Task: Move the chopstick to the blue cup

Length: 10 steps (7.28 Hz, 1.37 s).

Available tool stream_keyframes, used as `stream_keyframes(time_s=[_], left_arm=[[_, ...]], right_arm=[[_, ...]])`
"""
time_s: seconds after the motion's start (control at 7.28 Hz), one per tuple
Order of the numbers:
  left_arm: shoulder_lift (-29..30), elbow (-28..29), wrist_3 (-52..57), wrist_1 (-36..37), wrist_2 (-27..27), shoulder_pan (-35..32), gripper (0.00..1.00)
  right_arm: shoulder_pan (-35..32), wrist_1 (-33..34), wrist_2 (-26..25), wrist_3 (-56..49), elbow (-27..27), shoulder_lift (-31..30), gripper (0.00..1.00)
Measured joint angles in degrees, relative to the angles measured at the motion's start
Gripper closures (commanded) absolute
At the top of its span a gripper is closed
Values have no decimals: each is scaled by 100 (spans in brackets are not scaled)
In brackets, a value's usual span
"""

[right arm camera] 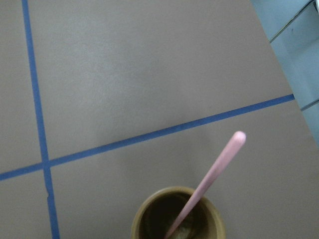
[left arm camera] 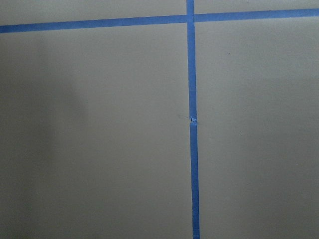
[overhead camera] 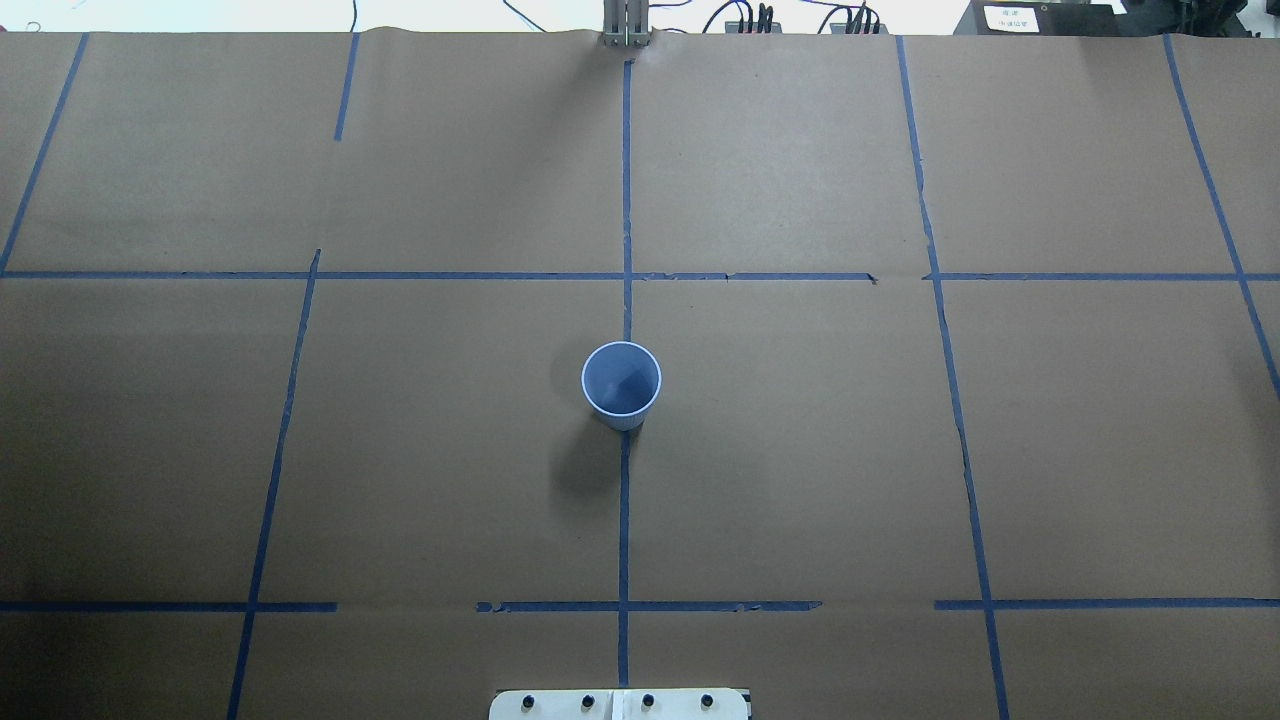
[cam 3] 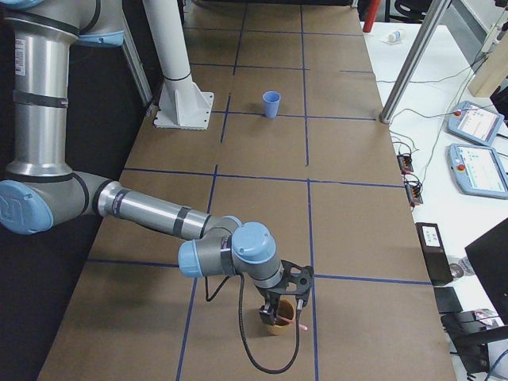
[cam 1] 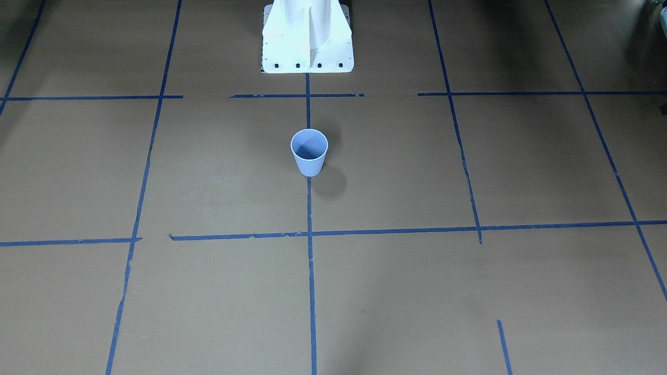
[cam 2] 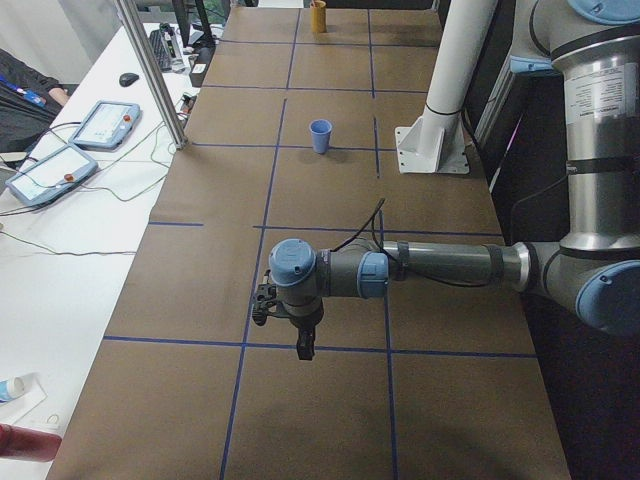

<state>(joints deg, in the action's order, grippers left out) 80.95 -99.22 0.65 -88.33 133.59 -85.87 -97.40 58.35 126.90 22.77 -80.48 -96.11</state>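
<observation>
While thin pale pink chopstick (right arm camera: 214, 172) leans in round tan cup (right arm camera: 141, 214) under right gripper (cam 3: 282, 305), small ribbed light blue cup (cam 1: 309, 152) stands well apart, mid-table. Left gripper (cam 2: 303, 345) hovers elsewhere. Both grippers' opening: cannot tell.

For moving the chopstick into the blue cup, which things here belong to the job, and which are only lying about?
Job:
chopstick, standing in the brown cup
blue cup
right gripper, near the chopstick

Lying about:
control tablets
computer mouse
blue tape lines
</observation>
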Motion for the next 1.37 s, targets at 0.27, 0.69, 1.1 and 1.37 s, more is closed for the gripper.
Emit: stream_keyframes(time_s=[0.27, 0.69, 1.1, 1.37], left_arm=[[-5, -28, 4, 5, 0, 0, 0], [-14, -21, 5, 6, 0, 0, 0], [-17, 2, 11, 0, 0, 0, 0], [-23, -18, 10, 1, 0, 0, 0]], right_arm=[[0, -575, -76, 447, 547, 216, 3], [19, -660, -355, 519, 812, 320, 47], [127, -650, -395, 520, 905, 401, 48], [170, -651, -402, 518, 959, 486, 83]])
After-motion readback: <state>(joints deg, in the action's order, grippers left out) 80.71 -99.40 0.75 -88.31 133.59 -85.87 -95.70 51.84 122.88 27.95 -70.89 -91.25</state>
